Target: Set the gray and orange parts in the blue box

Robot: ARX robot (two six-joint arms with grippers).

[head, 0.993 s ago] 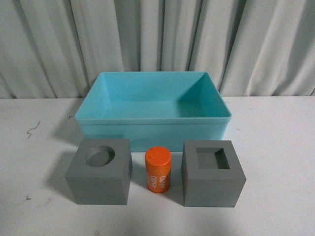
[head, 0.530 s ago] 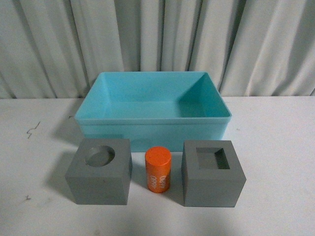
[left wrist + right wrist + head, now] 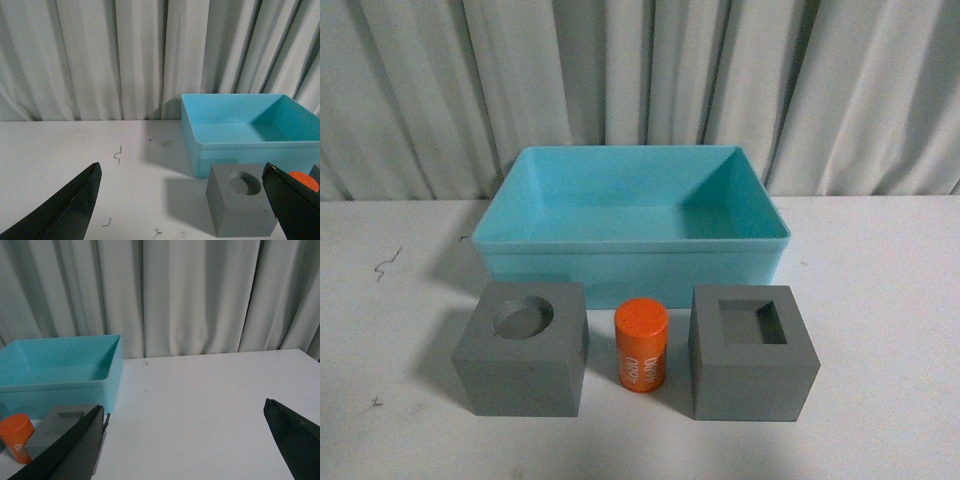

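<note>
The turquoise blue box (image 3: pixel 632 262) stands empty at the table's middle back. In front of it sit a gray cube with a round recess (image 3: pixel 523 348) on the left, an orange cylinder (image 3: pixel 641 344) in the middle, and a gray cube with a square recess (image 3: pixel 752 352) on the right. Neither arm shows in the front view. My left gripper (image 3: pixel 182 172) is open and empty, left of the round-recess cube (image 3: pixel 240 206). My right gripper (image 3: pixel 184 412) is open and empty over bare table, right of the square-recess cube (image 3: pixel 57 424) and the cylinder (image 3: pixel 16 436).
A white table (image 3: pixel 880 300) with small dark marks (image 3: pixel 386 264) at the left. Pale pleated curtains (image 3: pixel 640 80) hang behind the box.
</note>
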